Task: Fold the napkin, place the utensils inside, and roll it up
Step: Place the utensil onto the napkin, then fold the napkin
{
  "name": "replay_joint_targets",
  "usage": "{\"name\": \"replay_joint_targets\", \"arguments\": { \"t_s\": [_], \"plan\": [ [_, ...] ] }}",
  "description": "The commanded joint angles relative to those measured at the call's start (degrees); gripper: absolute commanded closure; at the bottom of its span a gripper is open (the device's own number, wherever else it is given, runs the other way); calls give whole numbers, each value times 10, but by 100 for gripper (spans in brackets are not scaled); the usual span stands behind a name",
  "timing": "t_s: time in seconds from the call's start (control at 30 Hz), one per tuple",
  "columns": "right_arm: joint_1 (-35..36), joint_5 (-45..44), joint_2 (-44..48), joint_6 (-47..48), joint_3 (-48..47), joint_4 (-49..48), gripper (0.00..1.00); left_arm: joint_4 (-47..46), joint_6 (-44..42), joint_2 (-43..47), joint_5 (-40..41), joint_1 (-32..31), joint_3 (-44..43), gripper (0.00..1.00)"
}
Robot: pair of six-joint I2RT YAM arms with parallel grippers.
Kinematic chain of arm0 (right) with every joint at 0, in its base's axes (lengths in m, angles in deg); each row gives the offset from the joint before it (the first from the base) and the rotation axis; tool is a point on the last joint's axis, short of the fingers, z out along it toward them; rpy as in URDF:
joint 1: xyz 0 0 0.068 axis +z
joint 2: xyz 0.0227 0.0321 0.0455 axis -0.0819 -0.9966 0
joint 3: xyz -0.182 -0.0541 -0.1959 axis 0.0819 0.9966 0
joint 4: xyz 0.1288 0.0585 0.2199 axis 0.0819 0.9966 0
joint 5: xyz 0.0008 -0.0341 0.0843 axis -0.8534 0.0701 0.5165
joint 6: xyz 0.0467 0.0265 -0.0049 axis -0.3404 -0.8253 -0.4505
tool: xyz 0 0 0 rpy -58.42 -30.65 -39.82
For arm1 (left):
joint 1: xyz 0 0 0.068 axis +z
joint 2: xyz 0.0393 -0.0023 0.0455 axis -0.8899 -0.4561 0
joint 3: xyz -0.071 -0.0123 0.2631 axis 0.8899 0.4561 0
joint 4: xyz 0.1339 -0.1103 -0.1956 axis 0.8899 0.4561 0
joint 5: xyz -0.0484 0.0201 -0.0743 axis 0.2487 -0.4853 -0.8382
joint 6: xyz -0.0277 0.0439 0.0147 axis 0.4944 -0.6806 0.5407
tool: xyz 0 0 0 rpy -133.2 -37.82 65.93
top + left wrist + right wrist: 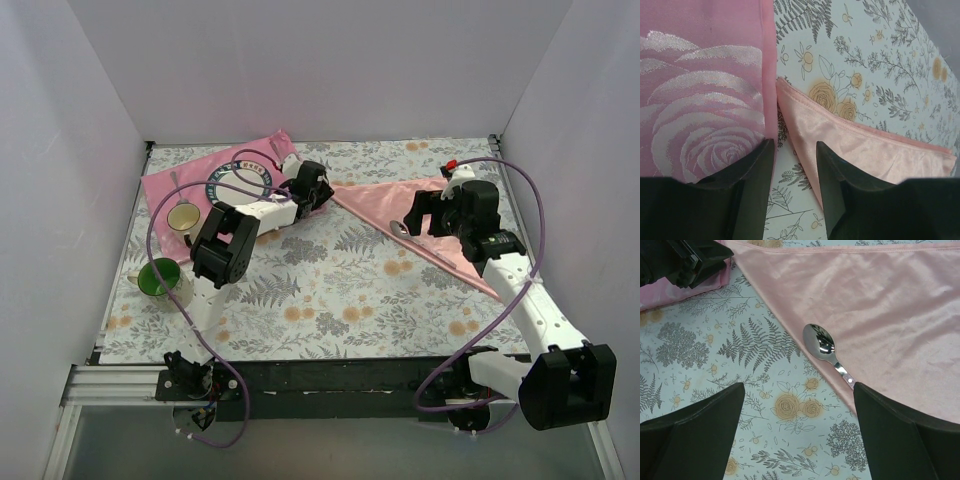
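Napkin [880, 305] lies folded; spoon [821, 342] sits on top near its edge. Left claw [795, 142] and right claw [799, 390] are released. Likely next: pinch corner, roll.

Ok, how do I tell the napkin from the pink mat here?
The napkin is pale salmon and plain with a sheen; the mat is darker pink with a woven rose. The napkin lies as a triangle, the mat as a rectangle. A spoon lies at the napkin's edge; a plate sits on the mat. Both are flat cloths on the floral table.
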Motion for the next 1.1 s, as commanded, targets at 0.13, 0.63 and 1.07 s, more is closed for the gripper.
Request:
{"name": "replay_joint_targets", "arguments": {
  "t_s": [0.13, 0.63, 1.07],
  "plan": [
    [-2, -13, -11, -5, -17, -35, 4, 14, 56, -26, 23, 1, -30, 63],
    [-2, -6, -10, -8, -9, -36, 4, -4, 63, -52, 37, 1, -29, 70],
    [-2, 27, 8, -15, 0, -31, 5, -178, -235, 8, 39, -54, -3, 93]
  ]
}}
